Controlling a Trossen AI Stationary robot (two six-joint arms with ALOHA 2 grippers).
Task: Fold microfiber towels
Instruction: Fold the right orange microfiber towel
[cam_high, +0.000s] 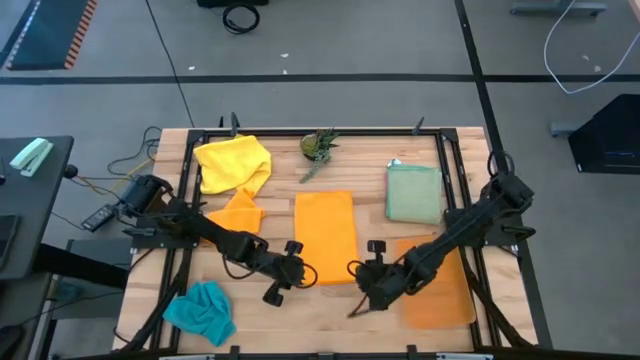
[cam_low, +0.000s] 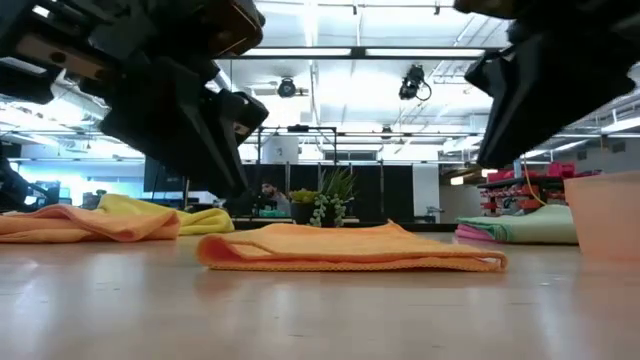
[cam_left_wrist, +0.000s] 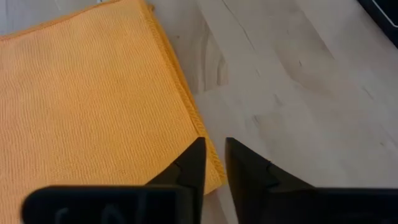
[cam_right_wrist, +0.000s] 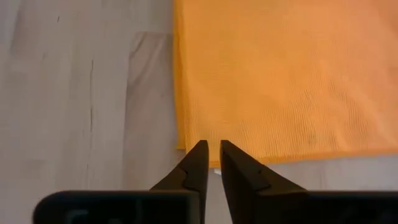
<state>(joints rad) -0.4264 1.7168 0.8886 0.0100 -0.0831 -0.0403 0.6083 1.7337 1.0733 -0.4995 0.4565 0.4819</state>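
While both arms reach in toward the middle of the desk (cam_high: 330, 310), a folded orange towel (cam_high: 326, 236) lies flat as a tall rectangle at the centre of the high view. The left gripper (cam_high: 283, 281) sits by that towel's lower left corner, and in its wrist view its two dark fingers (cam_left_wrist: 194, 167) stand slightly apart, with a narrow gap between them, right over the towel's hemmed corner and clamped on nothing. The right gripper (cam_high: 367, 290) is by the towel's lower right corner; its fingers (cam_right_wrist: 198, 163) likewise show a thin gap and hold nothing, their tips just at the towel's edge.

Around it, a crumpled yellow towel (cam_high: 233, 162) lies in the upper left of the high view, with a rumpled orange towel (cam_high: 238, 212) just below it. A teal towel (cam_high: 202, 311) is bunched in the lower left. A pale green folded towel (cam_high: 414, 192) rests at the upper right, and the translucent orange mat (cam_high: 440, 288) lies at the lower right, partly under the right arm. A small green spiky plant (cam_high: 319, 146) stands near the top edge of the desk, centre. In the low view, the folded orange towel sits flat on the wood in mid-frame.
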